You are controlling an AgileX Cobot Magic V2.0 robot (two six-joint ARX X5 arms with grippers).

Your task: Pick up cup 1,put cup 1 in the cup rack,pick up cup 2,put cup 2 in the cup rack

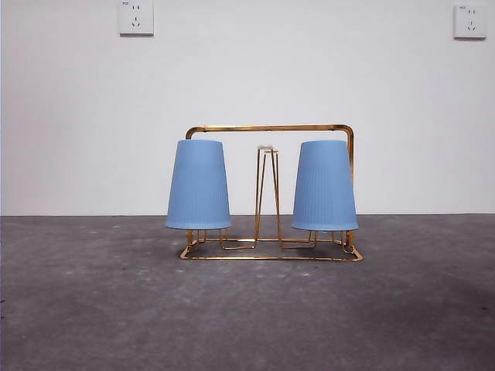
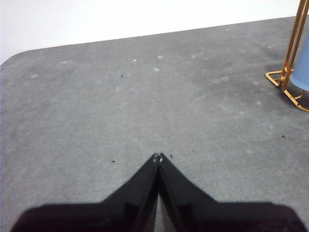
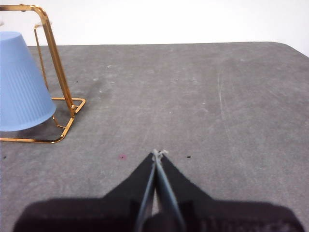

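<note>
Both blue cups, one (image 1: pixel 199 185) and the other (image 1: pixel 325 186), hang upside down on the rack (image 1: pixel 271 128), so the task looks finished. The left gripper (image 2: pixel 158 156) and right gripper (image 3: pixel 158 152) sit clear of the rack, jaws closed, holding nothing. No further move seems needed.

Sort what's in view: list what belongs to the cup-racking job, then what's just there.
Job: cup rack; left blue cup and right blue cup, both upside down on it.
Just there: two wall sockets; grey table.
</note>
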